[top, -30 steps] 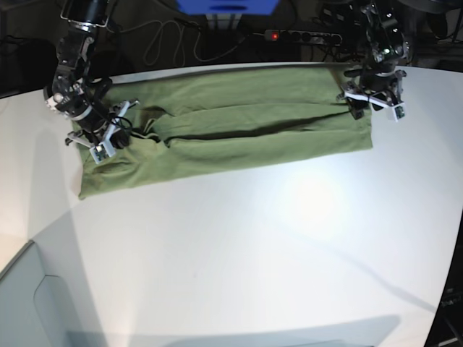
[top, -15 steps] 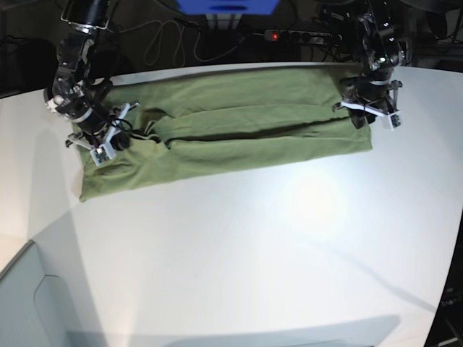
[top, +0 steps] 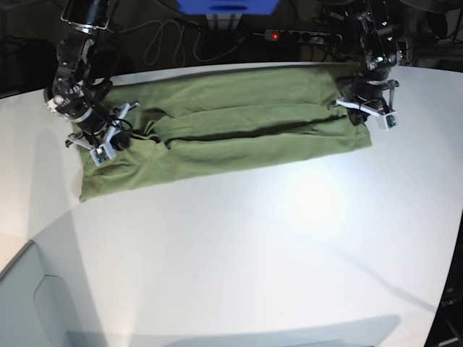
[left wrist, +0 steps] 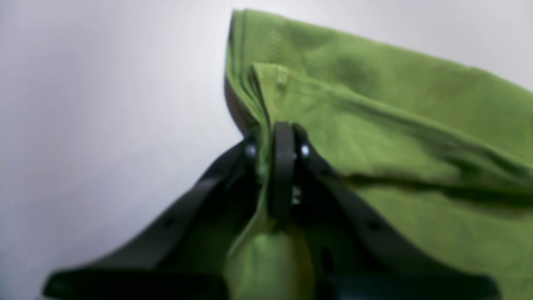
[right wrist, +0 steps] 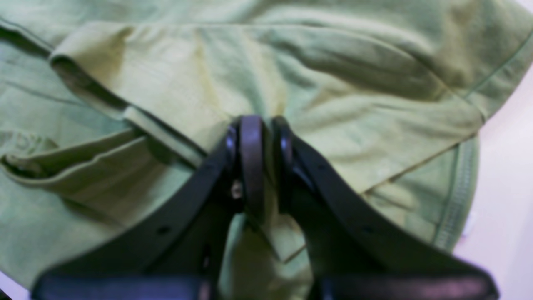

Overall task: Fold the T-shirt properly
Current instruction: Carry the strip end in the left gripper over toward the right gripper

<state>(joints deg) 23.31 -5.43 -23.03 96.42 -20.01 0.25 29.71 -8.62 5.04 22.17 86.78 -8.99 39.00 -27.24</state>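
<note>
The olive-green T-shirt lies folded lengthwise into a long band across the far half of the white table. My left gripper is at the band's right end, shut on a pinch of the shirt's edge. My right gripper is at the band's left end, shut on a fold of the shirt. In the left wrist view the layered shirt edge stands up from the jaws. In the right wrist view a hemmed edge runs at the right.
A black power strip with a red light and loose cables lie behind the table's far edge. A blue object stands at the back. The table's left edge drops off near a grey surface.
My left gripper has shifted slightly left and toward the back at the shirt's right end, drawing that corner in. My right gripper has barely moved.
</note>
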